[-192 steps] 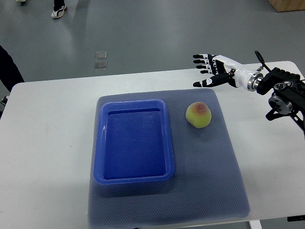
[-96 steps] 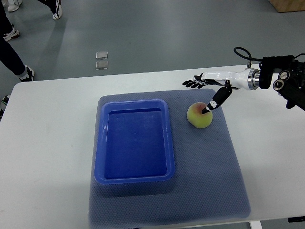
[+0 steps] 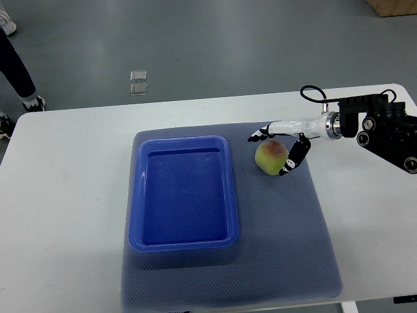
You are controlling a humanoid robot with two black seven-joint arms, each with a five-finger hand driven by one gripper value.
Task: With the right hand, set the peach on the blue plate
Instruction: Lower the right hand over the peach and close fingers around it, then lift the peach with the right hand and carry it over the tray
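Note:
A yellow-green peach (image 3: pixel 268 159) with a red blush lies on the grey mat (image 3: pixel 287 222), just right of the blue plate (image 3: pixel 184 242), a deep rectangular tray with nothing in it. My right hand (image 3: pixel 272 152) reaches in from the right and sits over the peach. Its fingers (image 3: pixel 257 136) stretch past the peach's far side and the thumb (image 3: pixel 290 160) comes down against its near right side. The fingers are still spread, not closed on the fruit, and the peach rests on the mat. The left arm is out of view.
The mat lies on a white table (image 3: pixel 65 195), whose far edge borders grey floor. A person's legs (image 3: pixel 18 75) stand at the far left off the table. Two small clear squares (image 3: pixel 137 83) lie on the floor.
My right hand has moved down and left from beyond the peach until it straddles it, thumb now low on the peach's near right side. The peach has not moved.

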